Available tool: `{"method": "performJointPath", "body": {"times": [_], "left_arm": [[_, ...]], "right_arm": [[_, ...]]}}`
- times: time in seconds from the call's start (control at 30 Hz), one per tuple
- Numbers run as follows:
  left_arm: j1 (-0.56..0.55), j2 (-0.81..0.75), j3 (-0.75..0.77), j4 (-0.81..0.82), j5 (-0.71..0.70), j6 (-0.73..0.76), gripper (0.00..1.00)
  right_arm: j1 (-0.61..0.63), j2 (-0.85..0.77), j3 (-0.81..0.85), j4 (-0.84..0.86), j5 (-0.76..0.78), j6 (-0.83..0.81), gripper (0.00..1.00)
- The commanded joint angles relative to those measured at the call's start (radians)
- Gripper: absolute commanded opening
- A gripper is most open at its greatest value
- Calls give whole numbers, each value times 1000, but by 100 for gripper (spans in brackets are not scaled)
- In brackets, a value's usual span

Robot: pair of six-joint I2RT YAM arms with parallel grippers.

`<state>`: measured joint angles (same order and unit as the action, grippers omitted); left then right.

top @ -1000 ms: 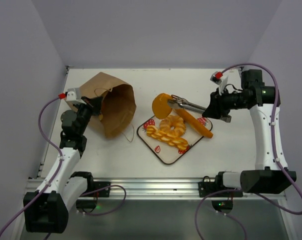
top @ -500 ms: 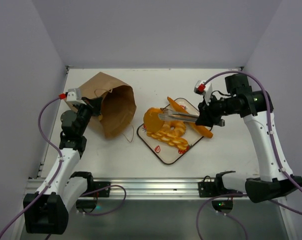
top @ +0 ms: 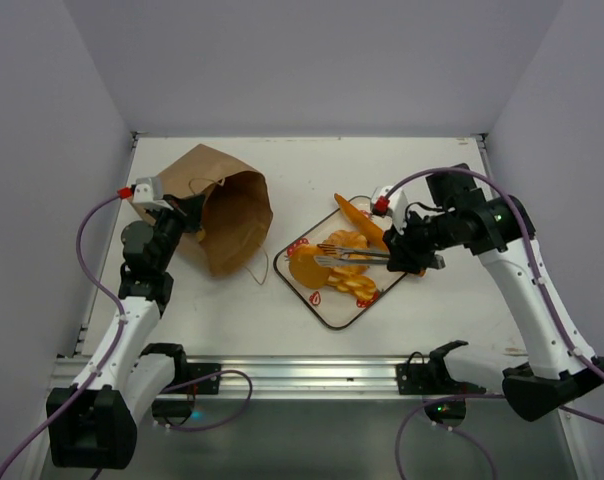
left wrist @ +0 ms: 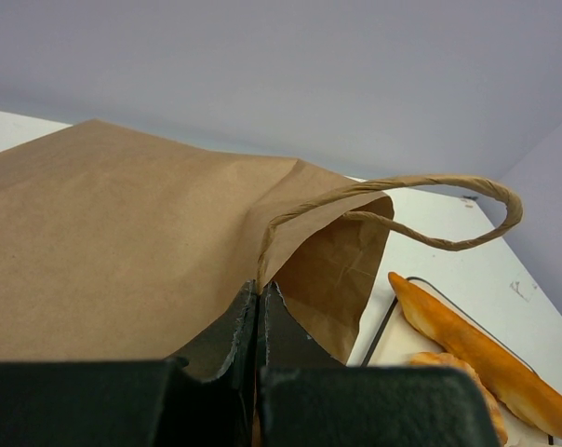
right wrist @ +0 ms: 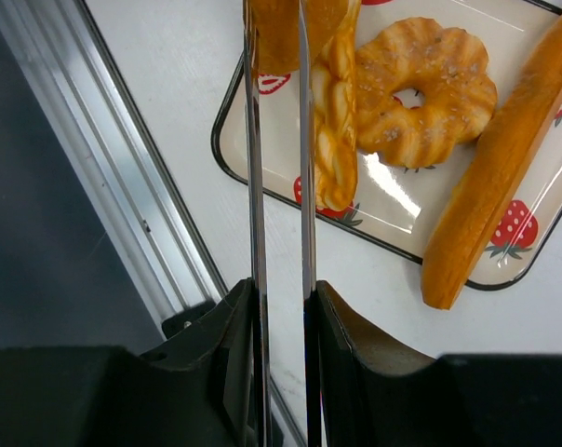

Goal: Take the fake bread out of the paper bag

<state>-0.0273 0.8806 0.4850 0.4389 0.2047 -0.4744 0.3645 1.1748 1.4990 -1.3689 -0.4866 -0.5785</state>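
brown kraft paper fills your left wrist view: the paper bag [left wrist: 123, 242] lies on its side at the left of the worktop [top: 282, 165], its mouth turned toward the tray [right wrist: 402, 223], with one twisted handle [left wrist: 430, 209] looping free above the opening. your left hand [left wrist: 260, 296] is pinched tight on the bag's rim, with the paper caught between its black pads. your right hand [top: 320, 254] reaches over the white strawberry-printed tray, and the long thin arms of the metal tongs it holds are drawn close on the flat round disc [top: 304, 270] at the tray's left corner; you cannot tell whether the disc touches the tray. on the tray lie the braided loaf [right wrist: 335, 130], the ring doughnut [right wrist: 421, 93] just beside it, and the baguette [right wrist: 495, 186] along the right side, one end past the rim.
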Motion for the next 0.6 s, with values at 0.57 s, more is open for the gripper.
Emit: {"method": "performJointPath", "body": {"times": [0.57], "left_arm": [[4, -5, -10, 24, -18, 34, 0]], "right_arm": [[235, -26, -45, -223, 382, 57, 0]]}}
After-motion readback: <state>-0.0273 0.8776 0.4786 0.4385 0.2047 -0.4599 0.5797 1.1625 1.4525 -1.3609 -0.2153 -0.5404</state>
